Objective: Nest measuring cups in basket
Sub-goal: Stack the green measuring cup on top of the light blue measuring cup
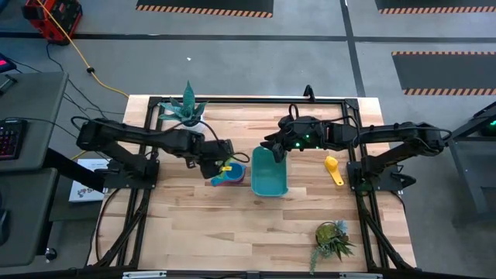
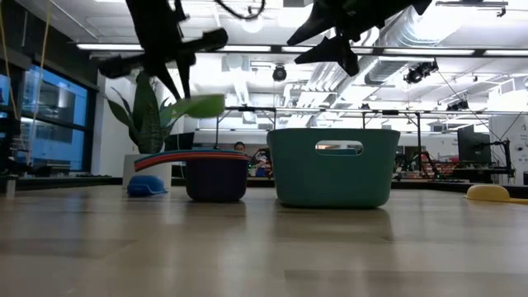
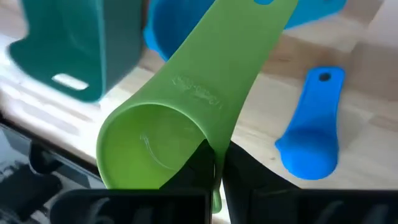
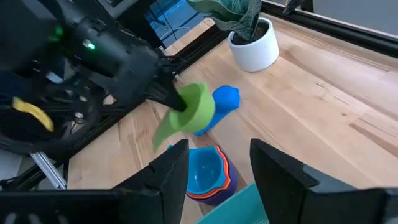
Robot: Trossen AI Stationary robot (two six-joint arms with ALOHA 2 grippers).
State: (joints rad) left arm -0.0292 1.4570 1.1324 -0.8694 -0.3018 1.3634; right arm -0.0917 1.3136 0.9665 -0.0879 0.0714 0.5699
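My left gripper (image 1: 224, 160) is shut on a green measuring cup (image 3: 155, 143), held in the air above a nested stack of cups (image 1: 229, 177) with a light blue one on top (image 4: 203, 170). The stack rests on its base on the table just left of the teal basket (image 1: 269, 173). A blue cup (image 3: 311, 137) lies on the table beyond the stack, toward the white pot. A yellow cup (image 1: 333, 170) lies right of the basket. My right gripper (image 1: 273, 149) hovers open over the basket's far end. My left gripper pinches the green cup's bowl wall (image 3: 208, 149) where the handle joins it, one finger (image 3: 189, 171) inside the bowl and one outside. The cup is lifted clear above the stack (image 2: 216, 175). Its handle (image 3: 249, 43) points out sideways, across the fingers.
A plant in a white pot (image 1: 188, 116) stands at the far edge behind the left gripper. A second small plant (image 1: 333, 240) sits near the near right corner. Bare wood lies in front of the basket and stack.
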